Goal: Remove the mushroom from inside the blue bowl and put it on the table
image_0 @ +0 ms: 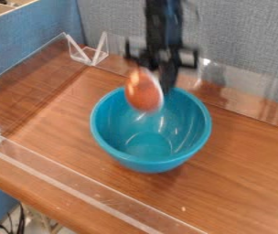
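The mushroom (142,90), orange-brown cap with a pale stem, hangs in the air above the far rim of the blue bowl (114,128). My gripper (157,75) is shut on it from above, and both are blurred by motion. The bowl's glossy teal inside shows nothing in it. It rests near the middle of the reddish-brown wooden table (50,105).
Low clear acrylic walls (56,178) edge the table at the front, left and back. A small clear triangular stand (88,50) sits at the back left. A blue panel (26,27) rises behind the left wall.
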Robot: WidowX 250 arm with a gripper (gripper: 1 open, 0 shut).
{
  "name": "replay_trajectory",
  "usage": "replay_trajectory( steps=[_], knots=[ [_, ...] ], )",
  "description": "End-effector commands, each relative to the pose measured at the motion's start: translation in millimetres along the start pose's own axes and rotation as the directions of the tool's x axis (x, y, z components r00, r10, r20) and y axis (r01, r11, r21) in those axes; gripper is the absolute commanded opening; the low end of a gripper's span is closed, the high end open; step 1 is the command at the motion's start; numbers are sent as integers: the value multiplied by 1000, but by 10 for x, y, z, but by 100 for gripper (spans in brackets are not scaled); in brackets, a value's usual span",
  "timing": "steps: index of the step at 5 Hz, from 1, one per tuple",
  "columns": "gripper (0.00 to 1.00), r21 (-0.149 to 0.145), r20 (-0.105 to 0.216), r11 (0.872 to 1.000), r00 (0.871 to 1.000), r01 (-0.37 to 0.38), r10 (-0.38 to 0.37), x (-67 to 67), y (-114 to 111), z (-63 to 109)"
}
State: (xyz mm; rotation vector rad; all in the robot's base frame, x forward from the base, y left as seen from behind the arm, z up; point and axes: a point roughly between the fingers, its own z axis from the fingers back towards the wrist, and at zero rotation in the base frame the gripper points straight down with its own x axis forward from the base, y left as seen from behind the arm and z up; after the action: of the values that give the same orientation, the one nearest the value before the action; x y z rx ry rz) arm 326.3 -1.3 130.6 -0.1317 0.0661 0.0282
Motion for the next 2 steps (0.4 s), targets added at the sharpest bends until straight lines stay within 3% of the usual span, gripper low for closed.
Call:
replay_trajectory(
  steps=[1, 2],
  knots=[
    [0, 4, 176, 1000, 984, -19, 18, 126, 324, 736],
    [0, 11, 149, 999, 988, 34, -36, 114, 323, 613]
  ],
)
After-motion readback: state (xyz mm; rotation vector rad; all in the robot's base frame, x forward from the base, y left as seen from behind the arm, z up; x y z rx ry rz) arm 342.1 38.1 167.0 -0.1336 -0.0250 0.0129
